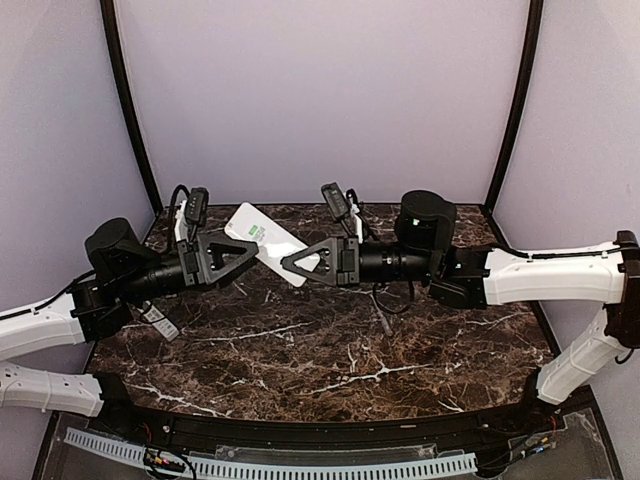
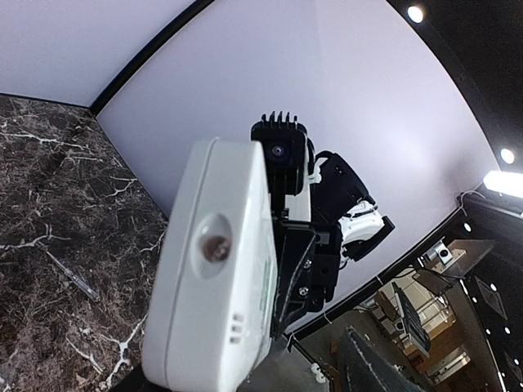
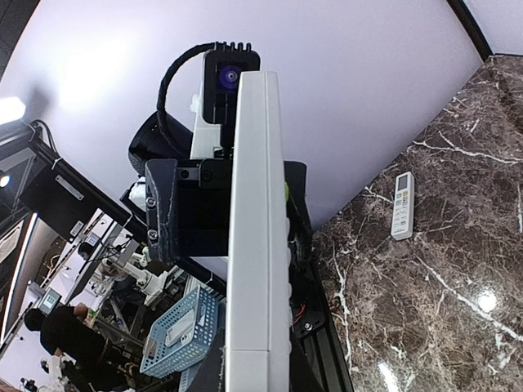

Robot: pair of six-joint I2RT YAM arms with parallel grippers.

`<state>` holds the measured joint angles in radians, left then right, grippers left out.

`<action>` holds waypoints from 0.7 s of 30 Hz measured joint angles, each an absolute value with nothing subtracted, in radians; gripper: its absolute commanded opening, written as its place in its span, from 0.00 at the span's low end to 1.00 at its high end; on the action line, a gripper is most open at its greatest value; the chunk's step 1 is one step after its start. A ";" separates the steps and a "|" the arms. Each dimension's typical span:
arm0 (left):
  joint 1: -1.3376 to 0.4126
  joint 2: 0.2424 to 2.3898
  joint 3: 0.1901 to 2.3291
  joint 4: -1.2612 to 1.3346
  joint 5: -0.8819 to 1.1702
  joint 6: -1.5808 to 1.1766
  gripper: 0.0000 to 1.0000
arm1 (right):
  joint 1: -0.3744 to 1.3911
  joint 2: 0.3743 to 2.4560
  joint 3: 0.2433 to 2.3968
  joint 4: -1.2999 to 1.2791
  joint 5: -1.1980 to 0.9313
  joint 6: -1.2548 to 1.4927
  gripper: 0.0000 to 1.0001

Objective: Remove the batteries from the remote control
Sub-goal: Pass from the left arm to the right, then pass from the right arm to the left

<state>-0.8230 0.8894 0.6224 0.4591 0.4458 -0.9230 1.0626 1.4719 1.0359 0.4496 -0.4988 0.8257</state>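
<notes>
Two grippers meet at one white remote control (image 1: pixel 262 236) above the marble table (image 1: pixel 330 350) in the top view, with the right gripper (image 1: pixel 292 264) clamped on it and the left gripper still open, closing on it. Left wrist view: the remote's end face looms close, the right gripper gripping behind it. Right wrist view: the remote stands edge-on and a second remote (image 3: pixel 402 206) lies on the table. The batteries cannot be seen.

Glossy marble table (image 1: pixel 350 340), matt plastic remote (image 1: pixel 262 238)

The dark, white-veined marble tabletop (image 1: pixel 330 365) carries a small white remote (image 3: pixel 402 206) lying flat; well right of the remote lies a thin grey stick (image 2: pixel 72 276).
</notes>
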 measured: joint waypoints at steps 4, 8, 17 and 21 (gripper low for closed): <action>-0.844 0.908 0.624 0.501 0.403 -0.926 0.51 | 1.063 1.472 1.036 0.455 -0.488 0.829 0.00; -0.860 0.924 0.628 0.526 0.371 -0.930 0.42 | 1.067 1.472 1.035 0.472 -0.475 0.833 0.00; -0.873 0.925 0.630 0.550 0.313 -0.932 0.40 | 1.073 1.472 1.031 0.487 -0.471 0.847 0.00; -0.873 0.931 0.638 0.553 0.298 -0.932 0.36 | 1.074 1.472 1.030 0.493 -0.472 0.847 0.00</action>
